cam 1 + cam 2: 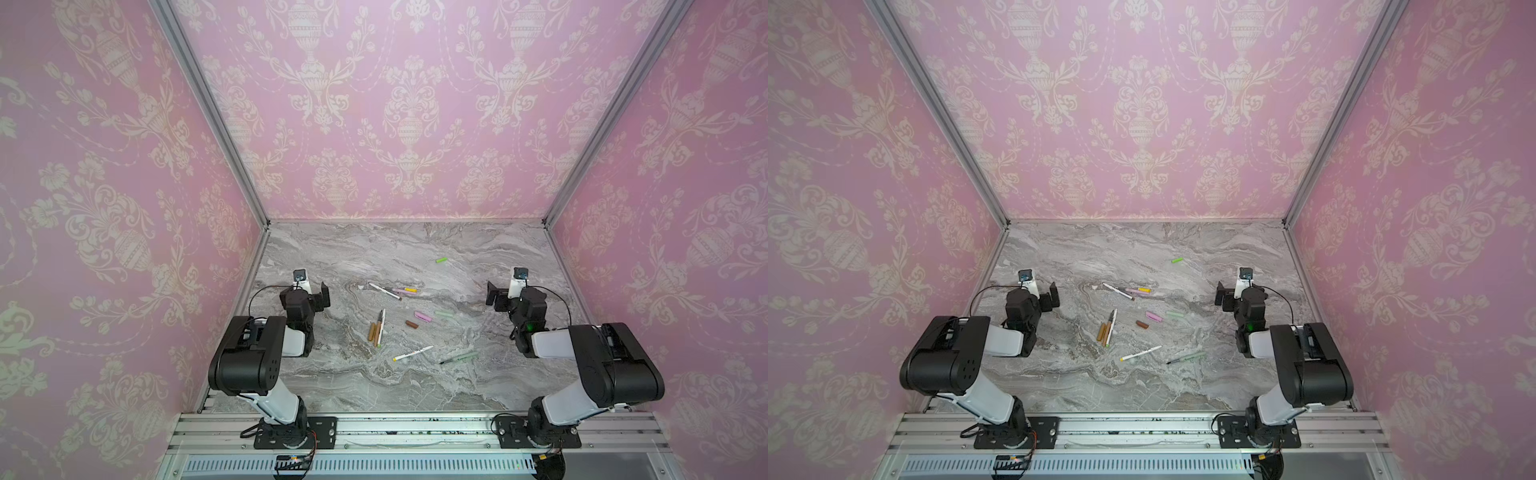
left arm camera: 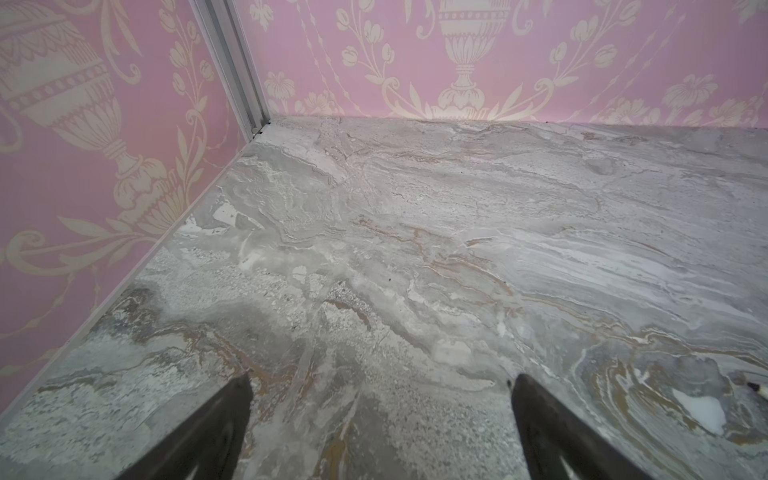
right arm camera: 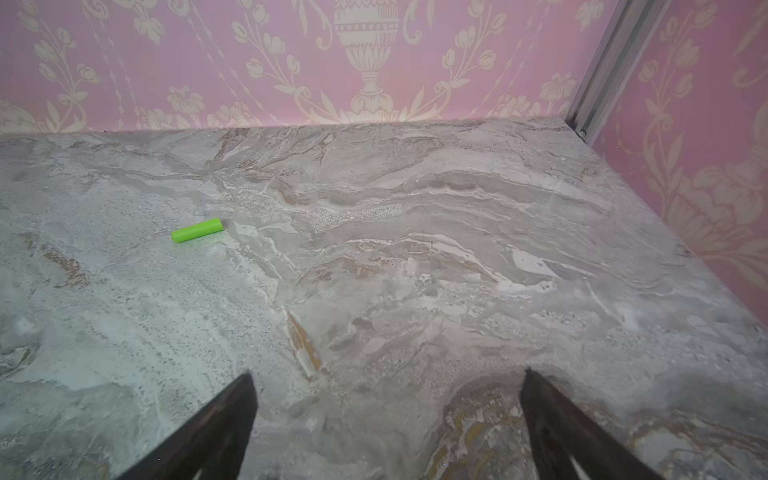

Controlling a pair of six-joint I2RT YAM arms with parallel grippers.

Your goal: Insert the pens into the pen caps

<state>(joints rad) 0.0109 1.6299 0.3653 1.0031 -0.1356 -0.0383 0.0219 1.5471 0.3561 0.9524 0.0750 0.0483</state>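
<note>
Right fingers, green cap seemingly apart

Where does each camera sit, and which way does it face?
Top views: high in front, looking down the table to the back wall; left arm, right arm show.
Left wrist: on left arm, faces back left corner; open left hand shows.
Right wrist: on right arm, faces back right corner; open right hand shows.
Shared: green cap, in right wrist and both top views.
</note>
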